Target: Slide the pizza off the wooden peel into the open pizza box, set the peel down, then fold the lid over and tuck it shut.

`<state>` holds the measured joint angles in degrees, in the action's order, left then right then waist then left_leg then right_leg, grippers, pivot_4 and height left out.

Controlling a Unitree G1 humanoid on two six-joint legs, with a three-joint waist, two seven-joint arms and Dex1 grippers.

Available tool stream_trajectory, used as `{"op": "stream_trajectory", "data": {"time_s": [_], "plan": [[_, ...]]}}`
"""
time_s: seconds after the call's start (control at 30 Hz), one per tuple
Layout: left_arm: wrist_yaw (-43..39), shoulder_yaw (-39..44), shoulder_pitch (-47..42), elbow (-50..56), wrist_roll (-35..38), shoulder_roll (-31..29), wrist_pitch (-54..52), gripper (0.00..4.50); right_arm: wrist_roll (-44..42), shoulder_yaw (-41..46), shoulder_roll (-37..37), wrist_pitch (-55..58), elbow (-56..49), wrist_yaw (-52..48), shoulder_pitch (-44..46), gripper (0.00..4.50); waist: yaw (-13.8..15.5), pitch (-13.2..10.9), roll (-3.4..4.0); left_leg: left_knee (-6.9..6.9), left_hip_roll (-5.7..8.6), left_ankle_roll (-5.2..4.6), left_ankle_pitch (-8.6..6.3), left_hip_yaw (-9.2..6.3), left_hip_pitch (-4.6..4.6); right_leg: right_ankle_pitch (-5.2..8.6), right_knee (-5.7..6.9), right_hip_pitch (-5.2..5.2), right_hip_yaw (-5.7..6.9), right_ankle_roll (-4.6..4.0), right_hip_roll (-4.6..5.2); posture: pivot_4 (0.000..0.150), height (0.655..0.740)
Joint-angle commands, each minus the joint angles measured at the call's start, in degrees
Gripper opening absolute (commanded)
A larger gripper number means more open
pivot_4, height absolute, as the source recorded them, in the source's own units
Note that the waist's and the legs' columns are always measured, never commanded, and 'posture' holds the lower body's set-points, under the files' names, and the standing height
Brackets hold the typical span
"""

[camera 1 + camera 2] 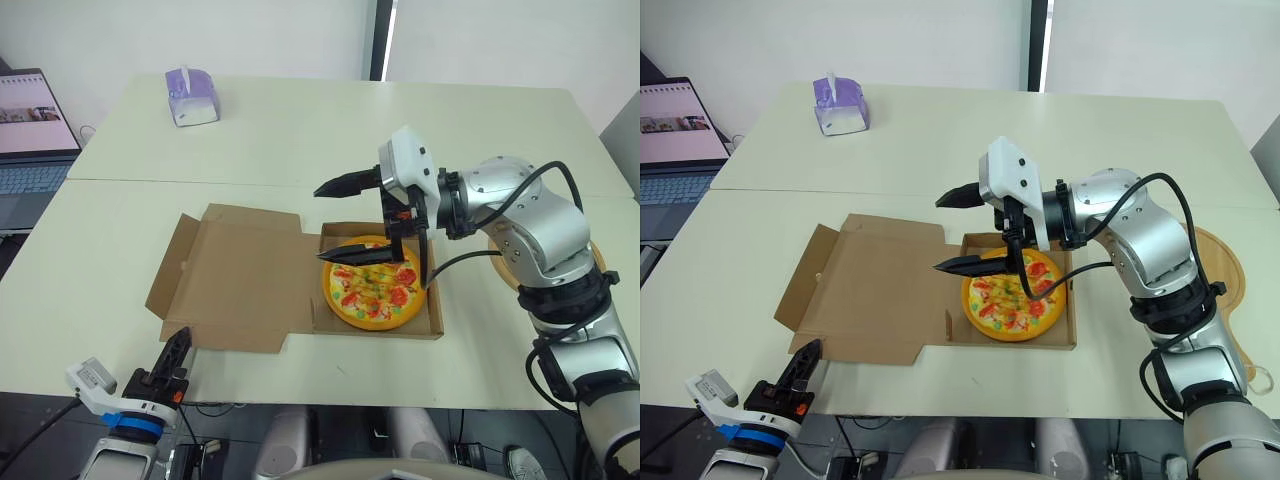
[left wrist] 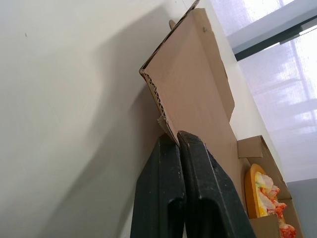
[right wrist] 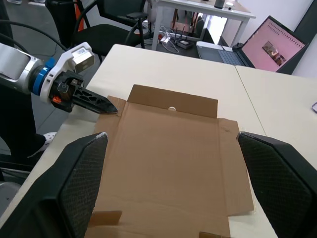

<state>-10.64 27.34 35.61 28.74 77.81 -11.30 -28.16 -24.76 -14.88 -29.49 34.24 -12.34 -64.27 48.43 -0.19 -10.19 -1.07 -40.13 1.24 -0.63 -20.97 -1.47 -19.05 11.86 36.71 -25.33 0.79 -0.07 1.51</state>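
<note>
Pizza (image 1: 373, 290) sat in the tray of the pizza box (image 1: 380, 331); box lay open left-to-right on the worktop (image 1: 300, 130), lid (image 1: 235, 285) flat, pointing left; right pincer (image 1: 322, 224) hovered wide open above the hinge; left pincer (image 1: 181, 340) was closed on the lid's near corner; peel (image 1: 1225, 280) lay beyond the right arm.

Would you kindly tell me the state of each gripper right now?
Left gripper: shut, holding the edge of the pizza box lid.
Right gripper: open, holding nothing.
</note>
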Motion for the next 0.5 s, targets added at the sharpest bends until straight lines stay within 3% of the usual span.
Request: {"op": "stream_trajectory", "data": {"time_s": [0.03,0.07,0.17,0.5], "plan": [[0.04,1.7,-0.36,1.01,0.44,-1.63,0.18,0.03,1.67,1.58,-1.83,-3.02,2.18,-0.89,0.85,4.5,0.06,0.0,0.0,0.0,0.0,0.0,0.0,0.0,0.0,0.0,0.0,0.0,0.0,0.0,0.0,0.15,0.74],[0.23,1.95,-0.8,0.98,1.11,-2.0,0.1,0.03,2.27,1.99,-2.78,-4.49,3.97,-1.92,0.95,4.5,0.08,-0.01,-0.01,0.0,0.0,0.0,0.0,0.0,0.0,0.0,0.0,0.0,0.01,0.0,0.0,0.15,0.74],[-0.31,2.57,-2.7,0.19,1.85,-4.4,-0.43,0.0,8.77,2.03,-8.36,-16.86,18.24,-6.71,2.78,3.89,0.2,-0.05,-0.09,0.0,0.01,0.0,0.0,0.01,0.02,0.0,-0.01,0.03,0.01,-0.01,0.01,0.15,0.74],[-1.91,4.09,-7.8,-3.92,0.63,-10.7,-2.26,0.0,26.38,-1.81,-8.16,-48.82,61.88,-5.29,11.88,0.46,-0.3,-0.09,-0.11,0.15,-0.07,0.28,0.16,0.21,0.18,0.12,0.09,0.0,-0.02,-0.23,-0.01,0.15,0.74]]}}
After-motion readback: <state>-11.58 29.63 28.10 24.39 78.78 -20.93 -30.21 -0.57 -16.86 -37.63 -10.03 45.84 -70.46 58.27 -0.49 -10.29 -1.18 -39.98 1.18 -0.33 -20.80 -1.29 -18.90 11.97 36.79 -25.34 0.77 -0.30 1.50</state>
